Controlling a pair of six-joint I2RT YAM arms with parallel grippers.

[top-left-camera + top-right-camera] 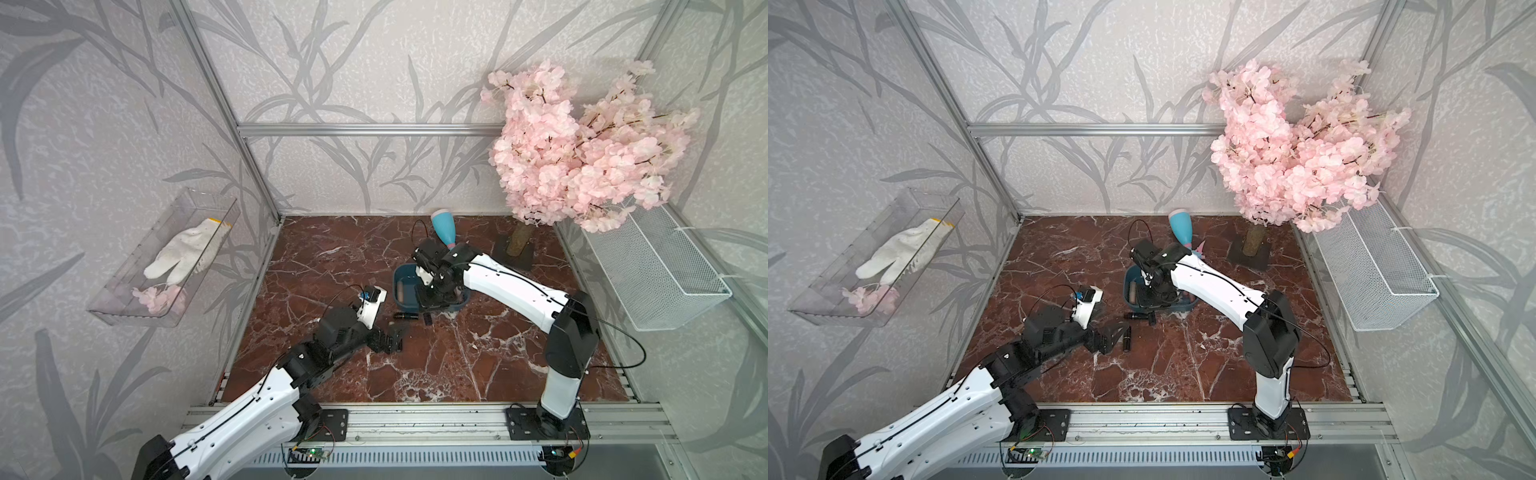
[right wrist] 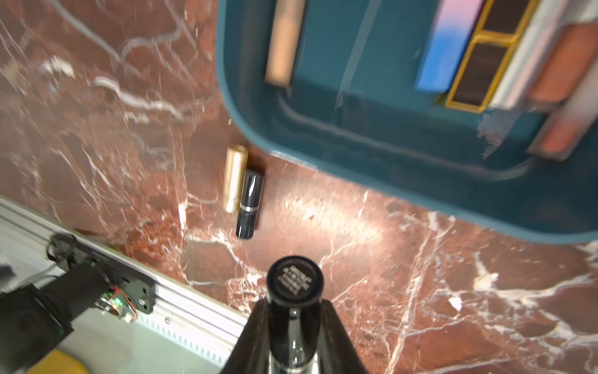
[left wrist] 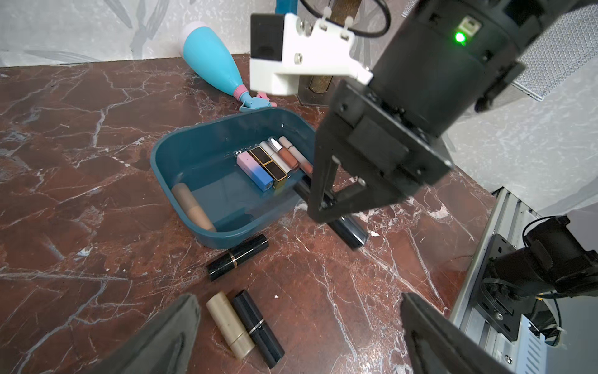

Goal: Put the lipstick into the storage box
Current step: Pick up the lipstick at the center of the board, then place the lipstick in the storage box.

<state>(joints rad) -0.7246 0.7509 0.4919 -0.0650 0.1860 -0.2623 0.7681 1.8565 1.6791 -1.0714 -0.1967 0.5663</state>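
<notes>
My right hand (image 2: 293, 306) gripped a black lipstick (image 2: 294, 280) just outside the storage box's (image 2: 388, 181) wall. I judged it best to clear the rim, lower over the box's bare middle, then release. My left hand (image 3: 297, 298) stood open, empty.

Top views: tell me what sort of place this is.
Probably a staged robot test cell, not a real room: an aluminium frame carries wallpapered panels, the left arm and right arm are bolted to a front rail; a blossom tree serves as decor.
</notes>
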